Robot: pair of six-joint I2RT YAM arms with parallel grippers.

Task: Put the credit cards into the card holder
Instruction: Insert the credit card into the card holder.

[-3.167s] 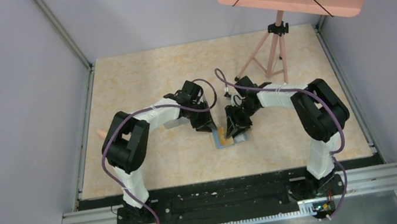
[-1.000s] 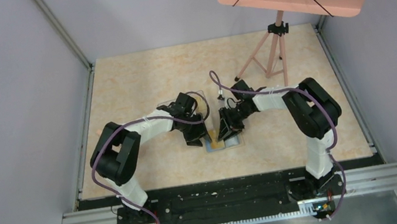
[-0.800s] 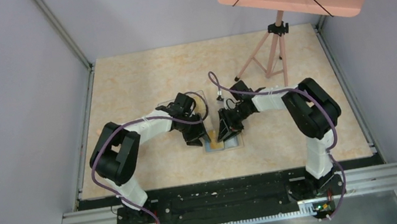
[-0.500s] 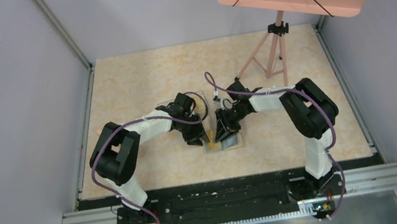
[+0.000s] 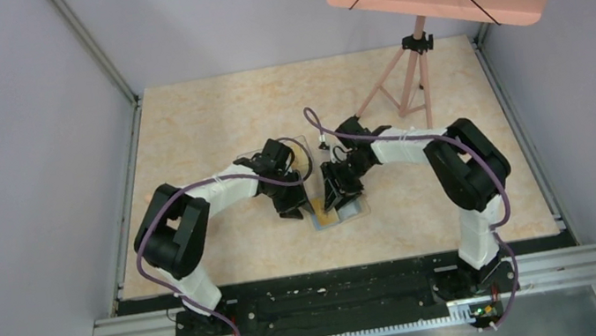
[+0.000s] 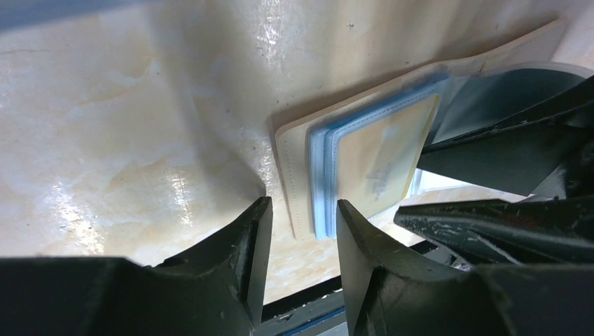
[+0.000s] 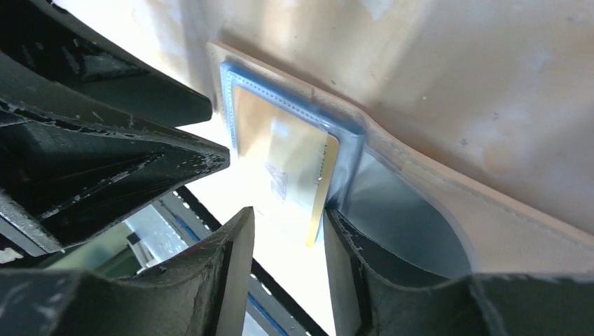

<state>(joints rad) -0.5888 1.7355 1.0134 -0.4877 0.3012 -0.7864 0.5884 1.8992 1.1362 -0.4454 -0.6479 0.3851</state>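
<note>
Both arms bent inward, meeting over the card holder (image 5: 335, 214), which lies open and flat on the bench (image 5: 207, 119), a little nearer than bench centre.

Holder: tan outside down, blue pockets up. One yellow card (image 7: 287, 164) sits on the blue pocket stack. Its far end looks tucked under the stitched pocket edge, and its near end runs out toward the right pincer (image 7: 287, 224). How deep it sits I cannot tell. More yellow cards show in a tray behind the left pincer.

Right pincer: jaws part-way apart, one finger on each side of the card's free end. The card's gold edge lies just beside one finger (image 7: 336, 238). Whether the pads press on it I cannot tell.

Left pincer (image 6: 302, 217): jaws part-way apart, holding nothing. It comes in from the opposite side and straddles the holder's tan border (image 6: 293, 175), with one fingertip over bare bench and the other over the blue pocket edge. From this side the card (image 6: 382, 161) lies beyond the tips, toward the right pincer's fingers.

Key relation: the card's long axis points from the right pincer into the pocket, roughly toward the left pincer. The right arm is the one on the card.

Judgement: seating step in hand. The push should run along that long axis, with the left pincer bracing the border. Risk is that the holder slides or the card skews at the pocket mouth.
</note>
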